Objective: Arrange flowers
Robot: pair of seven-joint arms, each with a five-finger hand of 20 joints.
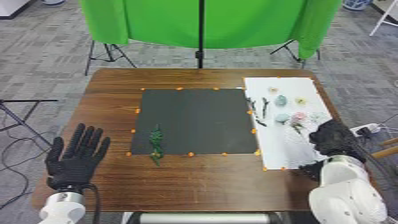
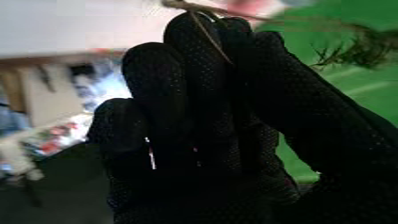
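My right hand (image 1: 335,138) is over the right part of the white sheet (image 1: 278,150). In the right wrist view, the glove of my right hand (image 2: 191,115) has thumb and fingertips together on a thin brown stem (image 2: 209,7) with a dark feathery sprig (image 2: 364,47). On the white sheet lie a pink flower (image 1: 298,117), blue-green flowers (image 1: 281,101), a pale yellow flower (image 1: 301,101) and dark twigs (image 1: 264,108). A green leafy sprig (image 1: 156,142) rests along the left side of the black sheet (image 1: 200,120). At the table's left, my left hand (image 1: 75,160) is open, its fingers straight.
Orange tabs (image 1: 190,154) line the edges of the sheets on the brown table (image 1: 115,100). A green cloth (image 1: 160,22) hangs on stands behind the table. A white device with cables (image 1: 364,130) is beside the right edge.
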